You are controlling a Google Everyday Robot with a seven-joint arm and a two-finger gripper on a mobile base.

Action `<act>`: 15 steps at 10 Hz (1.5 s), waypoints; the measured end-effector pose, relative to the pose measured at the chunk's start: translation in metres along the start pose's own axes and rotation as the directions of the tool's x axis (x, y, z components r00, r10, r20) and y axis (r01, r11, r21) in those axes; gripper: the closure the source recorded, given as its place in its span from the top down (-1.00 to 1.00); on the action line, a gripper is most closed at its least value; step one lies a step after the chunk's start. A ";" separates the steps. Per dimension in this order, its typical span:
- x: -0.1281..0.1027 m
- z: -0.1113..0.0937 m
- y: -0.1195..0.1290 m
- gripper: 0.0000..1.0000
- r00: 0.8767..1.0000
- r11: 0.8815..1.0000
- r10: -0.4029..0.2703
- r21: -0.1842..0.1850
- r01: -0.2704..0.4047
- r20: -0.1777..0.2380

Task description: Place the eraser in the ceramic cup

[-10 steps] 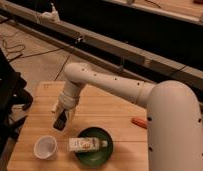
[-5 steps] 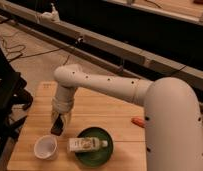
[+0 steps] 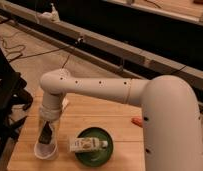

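Observation:
My gripper hangs from the white arm at the table's front left, right above the ceramic cup. It is shut on the eraser, a small dark block that points down into the cup's mouth. The cup is small, white and round and stands near the table's front left edge. The eraser's lower end is at about the level of the cup's rim; I cannot tell whether it touches the cup.
A green plate stands just right of the cup and bears a white bottle lying on its side. A small orange object lies further right on the wooden table. A black frame stands left of the table.
The gripper has moved left and toward the front with the eraser, from beside the plate to right over the cup.

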 end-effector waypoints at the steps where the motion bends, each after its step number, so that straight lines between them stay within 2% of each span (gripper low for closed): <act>1: -0.009 0.002 -0.006 -1.00 1.000 1.000 -0.026 0.010 0.026 0.006; 3: -0.025 0.011 -0.012 -1.00 0.998 0.998 -0.062 0.008 0.062 0.022; 5: -0.031 0.020 -0.010 -1.00 0.997 0.998 -0.066 0.005 0.065 0.041; 10: -0.038 0.033 0.005 -1.00 0.996 0.999 -0.029 0.019 0.028 0.080; 12: -0.041 0.037 0.010 -0.79 0.995 1.000 -0.014 0.025 0.012 0.095; 15: -0.039 0.047 0.017 -0.15 0.992 1.000 0.011 0.018 -0.013 0.125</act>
